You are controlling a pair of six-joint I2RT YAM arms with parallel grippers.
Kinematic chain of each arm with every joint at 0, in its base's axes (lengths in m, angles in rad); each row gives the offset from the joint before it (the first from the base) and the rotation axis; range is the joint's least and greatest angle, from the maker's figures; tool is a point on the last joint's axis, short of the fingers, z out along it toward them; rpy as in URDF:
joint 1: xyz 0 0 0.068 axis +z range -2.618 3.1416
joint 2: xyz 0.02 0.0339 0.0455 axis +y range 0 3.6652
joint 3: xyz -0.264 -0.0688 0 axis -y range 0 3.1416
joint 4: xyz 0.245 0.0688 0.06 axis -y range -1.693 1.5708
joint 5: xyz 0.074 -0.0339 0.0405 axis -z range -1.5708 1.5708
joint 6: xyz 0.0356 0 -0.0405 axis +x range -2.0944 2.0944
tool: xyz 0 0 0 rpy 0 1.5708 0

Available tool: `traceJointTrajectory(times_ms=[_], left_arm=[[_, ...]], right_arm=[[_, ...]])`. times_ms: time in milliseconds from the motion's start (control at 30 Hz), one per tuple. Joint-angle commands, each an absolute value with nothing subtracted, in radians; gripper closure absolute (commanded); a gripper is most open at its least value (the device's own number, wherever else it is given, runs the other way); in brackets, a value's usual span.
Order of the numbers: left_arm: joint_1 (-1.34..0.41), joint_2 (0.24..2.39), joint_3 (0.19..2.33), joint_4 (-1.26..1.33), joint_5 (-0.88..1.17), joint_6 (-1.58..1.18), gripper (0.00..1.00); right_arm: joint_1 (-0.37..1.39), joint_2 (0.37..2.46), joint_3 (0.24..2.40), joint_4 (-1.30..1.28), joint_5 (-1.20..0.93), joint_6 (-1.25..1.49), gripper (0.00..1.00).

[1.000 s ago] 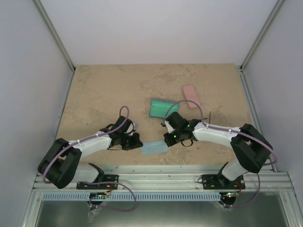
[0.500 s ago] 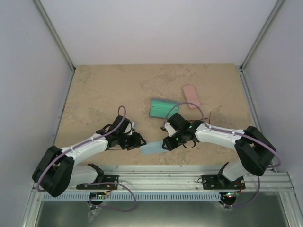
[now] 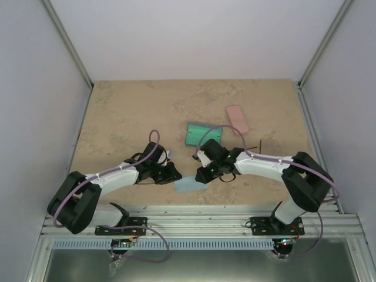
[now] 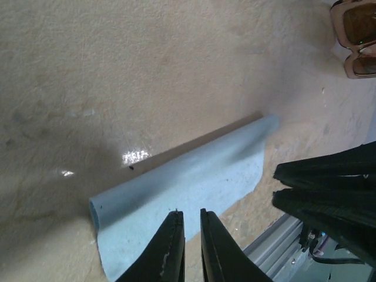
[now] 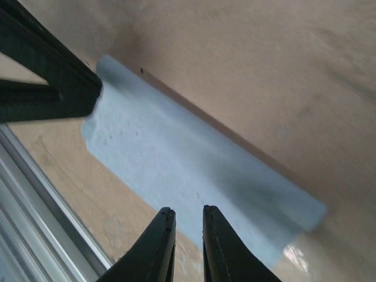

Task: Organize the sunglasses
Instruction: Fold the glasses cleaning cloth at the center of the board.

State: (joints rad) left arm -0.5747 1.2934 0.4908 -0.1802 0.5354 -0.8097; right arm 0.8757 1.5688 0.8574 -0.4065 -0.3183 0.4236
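The amber-brown sunglasses lie on the table at the top right corner of the left wrist view, partly cut off. I cannot make out the black wire pair; the arms cover much of the table's front. My left gripper hangs over the near part of a folded light blue cloth, jaws nearly together with nothing between them. My right gripper faces it over the opposite edge of the cloth, jaws also nearly together and empty. In the top view the left gripper and right gripper flank the cloth.
A green case lies behind the grippers at mid-table. A pink case lies further back right. The metal rail at the table's front edge runs just below the cloth.
My right gripper has moved left toward the left gripper. The cloth looks about the same length and sits in about the same place. The left arm shifted a little and came back.
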Motion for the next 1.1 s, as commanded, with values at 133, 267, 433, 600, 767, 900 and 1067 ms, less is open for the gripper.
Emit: traceJointTrajectory(times_ms=[133, 267, 433, 600, 767, 900, 1067], left_arm=[[-0.59, 1.396, 0.515, -0.057, 0.574, -0.853, 0.9], [-0.591, 1.42, 0.516, -0.086, 0.533, -0.858, 0.9], [-0.591, 1.437, 0.527, -0.173, 0.431, -0.857, 0.85], [-0.59, 1.442, 0.525, -0.233, 0.37, -0.863, 0.79], [-0.59, 1.425, 0.525, -0.286, 0.34, -0.856, 0.72], [-0.591, 1.384, 0.55, -0.339, 0.327, -0.861, 0.64], [-0.592, 1.242, 0.564, -0.432, 0.279, -0.909, 0.54]], right_arm=[[0.897, 1.727, 0.929, -0.252, -0.372, 0.51, 0.85], [0.897, 1.764, 0.931, -0.258, -0.356, 0.514, 0.82], [0.897, 1.756, 0.915, -0.283, -0.269, 0.52, 0.72], [0.897, 1.719, 0.883, -0.33, -0.163, 0.533, 0.62], [0.897, 1.67, 0.834, -0.36, -0.047, 0.547, 0.48], [0.898, 1.635, 0.828, -0.404, 0.034, 0.55, 0.46], [0.929, 1.544, 0.829, -0.463, 0.123, 0.567, 0.43]])
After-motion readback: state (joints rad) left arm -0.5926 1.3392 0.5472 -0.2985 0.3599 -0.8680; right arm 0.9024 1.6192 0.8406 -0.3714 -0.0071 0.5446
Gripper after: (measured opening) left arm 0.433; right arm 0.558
